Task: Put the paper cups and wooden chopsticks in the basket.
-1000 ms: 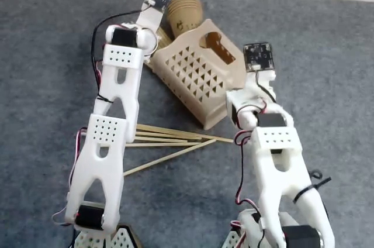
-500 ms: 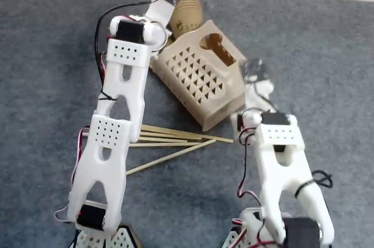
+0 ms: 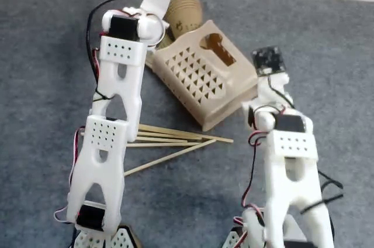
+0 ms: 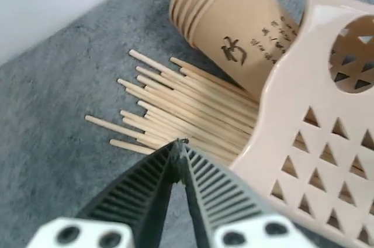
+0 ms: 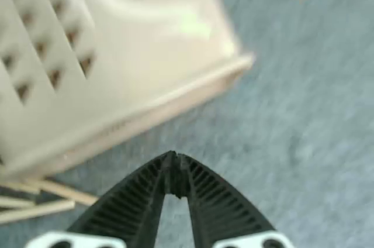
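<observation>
The beige lattice basket (image 3: 198, 75) lies tipped on its side in the middle of the table. A nested stack of paper cups (image 3: 184, 13) lies on its side at the basket's far end, also seen in the left wrist view as cups (image 4: 234, 20). My left gripper (image 4: 178, 144) is shut and empty, just above a heap of wooden chopsticks (image 4: 181, 110) beside the basket's wall (image 4: 315, 113). More chopsticks (image 3: 175, 140) lie on the mat in front of the basket. My right gripper (image 5: 173, 157) is shut and empty, near the basket's near corner (image 5: 117, 55).
Grey mat (image 3: 327, 31) covers the table, with free room to the right and far left. A pale wall runs along the far edge. The left arm (image 3: 120, 78) reaches over the basket's left side; the right arm (image 3: 286, 143) stands to the basket's right.
The right arm has drawn back to the right, away from the basket. The left arm's wrist has shifted a little farther over the cups. Basket, cups and chopsticks have stayed put.
</observation>
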